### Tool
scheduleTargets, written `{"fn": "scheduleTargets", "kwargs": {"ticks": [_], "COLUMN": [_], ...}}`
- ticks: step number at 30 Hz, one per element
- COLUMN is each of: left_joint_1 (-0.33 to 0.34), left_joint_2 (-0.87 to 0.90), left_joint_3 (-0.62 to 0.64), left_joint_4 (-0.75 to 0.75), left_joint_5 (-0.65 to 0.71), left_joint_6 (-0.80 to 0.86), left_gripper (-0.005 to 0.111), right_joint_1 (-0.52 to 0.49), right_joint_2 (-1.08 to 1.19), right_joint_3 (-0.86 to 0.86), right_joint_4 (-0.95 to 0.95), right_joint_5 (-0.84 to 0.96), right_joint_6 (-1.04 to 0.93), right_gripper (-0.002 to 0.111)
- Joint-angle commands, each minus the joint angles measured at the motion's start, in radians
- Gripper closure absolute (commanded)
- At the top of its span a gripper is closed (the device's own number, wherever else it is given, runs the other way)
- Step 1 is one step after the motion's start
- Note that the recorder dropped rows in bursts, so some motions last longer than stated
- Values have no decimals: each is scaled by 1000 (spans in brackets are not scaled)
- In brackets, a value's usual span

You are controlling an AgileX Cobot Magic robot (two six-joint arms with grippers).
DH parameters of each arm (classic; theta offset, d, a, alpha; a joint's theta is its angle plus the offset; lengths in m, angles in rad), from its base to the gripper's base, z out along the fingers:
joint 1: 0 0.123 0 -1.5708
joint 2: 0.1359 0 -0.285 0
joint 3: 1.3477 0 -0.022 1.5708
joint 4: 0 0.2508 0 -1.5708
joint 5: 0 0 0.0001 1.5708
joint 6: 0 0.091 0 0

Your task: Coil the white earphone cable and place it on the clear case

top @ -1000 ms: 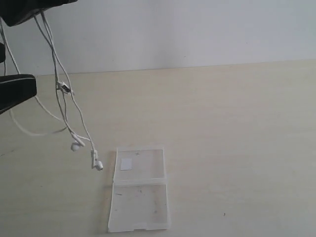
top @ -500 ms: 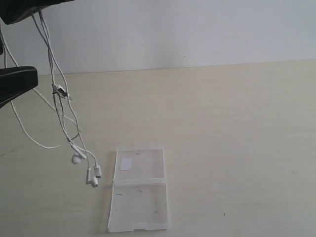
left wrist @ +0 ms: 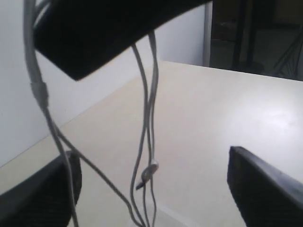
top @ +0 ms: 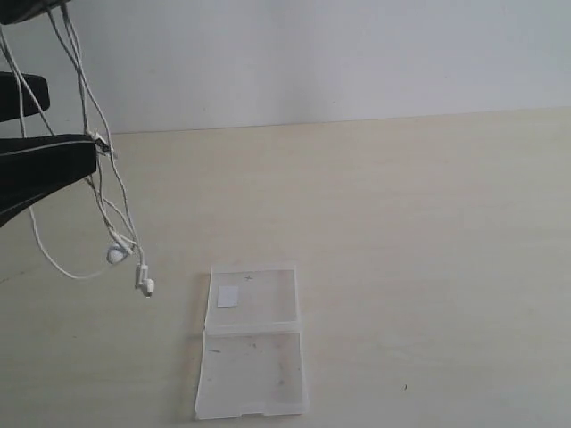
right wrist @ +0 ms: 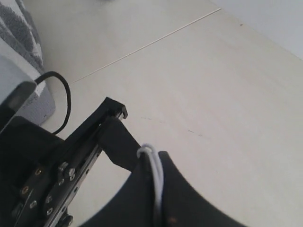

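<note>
White earphone cable [right wrist: 157, 184] hanging vertically from right claw [right wrist: 149, 161], earbuds [top: 116, 255] pointing down

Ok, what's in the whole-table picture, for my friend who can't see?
A white earphone cable dangles over a table, pinched at the top left by the shut right gripper and passing between the fingers of the open left gripper. Its earbuds hang left of the clear case, lying open flat.
</note>
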Motion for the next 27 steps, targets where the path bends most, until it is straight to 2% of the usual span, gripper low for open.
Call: {"fn": "scheduleTargets", "kwargs": {"ticks": [1, 27], "left_joint_1": [-8, -8], "left_joint_2": [6, 110], "left_joint_3": [6, 6], "left_joint_4": [-18, -82], "left_joint_5": [7, 60], "left_joint_6": [5, 35], "left_gripper": [26, 26], "right_joint_1": [1, 1], "right_joint_2": [0, 0], "right_joint_3": [-5, -5], "right_joint_4": [4, 128], "right_joint_5": [-44, -148], "right_joint_6": [28, 42], "right_gripper": [108, 108]}}
